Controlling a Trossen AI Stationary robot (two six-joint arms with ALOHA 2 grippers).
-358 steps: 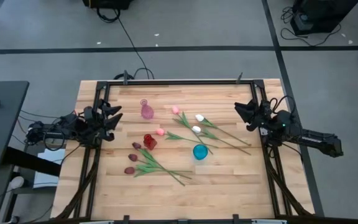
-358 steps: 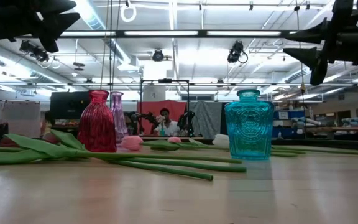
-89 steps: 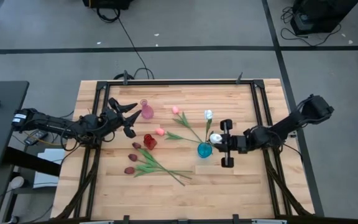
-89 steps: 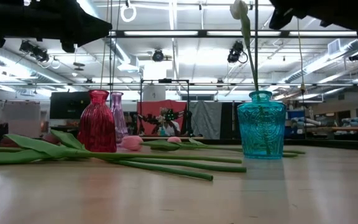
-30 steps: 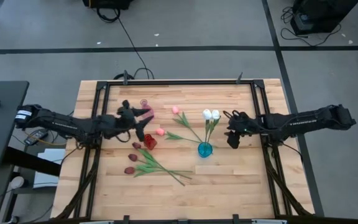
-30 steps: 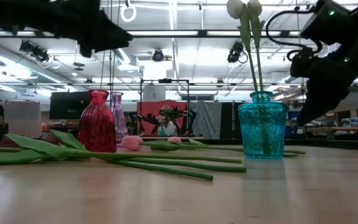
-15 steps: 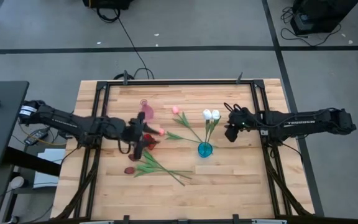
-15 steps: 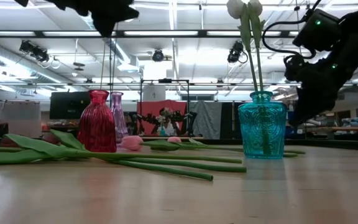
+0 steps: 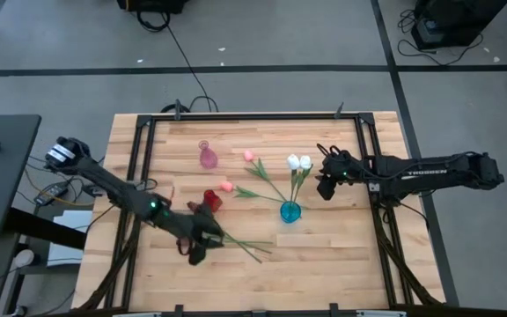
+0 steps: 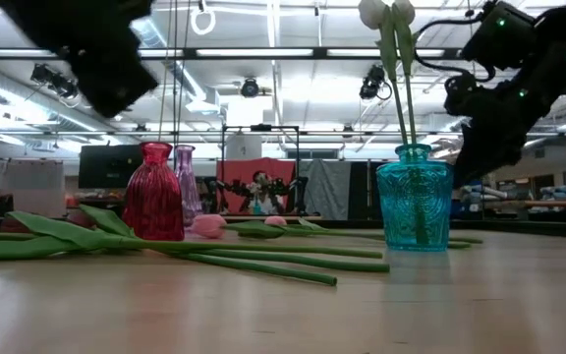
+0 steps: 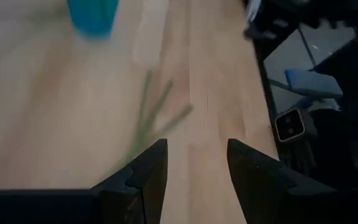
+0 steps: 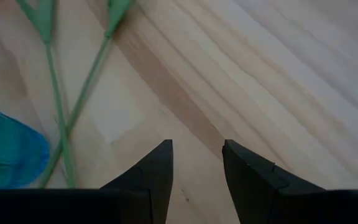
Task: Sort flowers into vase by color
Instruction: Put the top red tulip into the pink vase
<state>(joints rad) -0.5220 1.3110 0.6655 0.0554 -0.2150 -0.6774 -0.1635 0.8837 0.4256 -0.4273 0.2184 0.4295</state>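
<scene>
Two white flowers (image 9: 299,163) stand with their stems in the blue vase (image 9: 290,212). Two pink flowers (image 9: 238,172) lie on the table between the pink vase (image 9: 208,158) and the blue one. The dark maroon flowers lie by the red vase (image 9: 211,200), their green stems (image 9: 243,246) pointing toward the table's right and near edges. My left gripper (image 9: 199,246) hovers open over their head end, the stems (image 11: 151,118) blurred ahead of its fingers. My right gripper (image 9: 324,183) hangs open to the right of the white flowers, clear of the blue vase (image 12: 5,155).
Black rails (image 9: 253,115) frame the wooden table. In the low view the red vase (image 10: 153,194) and the pink vase (image 10: 185,182) stand at the left and the blue vase (image 10: 416,211) at the right. Bare wood lies along the near edge and at the near right.
My left gripper has swung from beside the pink and red vases toward the table's near edge and down, turning as it went. It now hangs over the maroon flowers. The white flowers have gone from the table into the blue vase. The other flowers and the red and pink vases have stayed where they were.
</scene>
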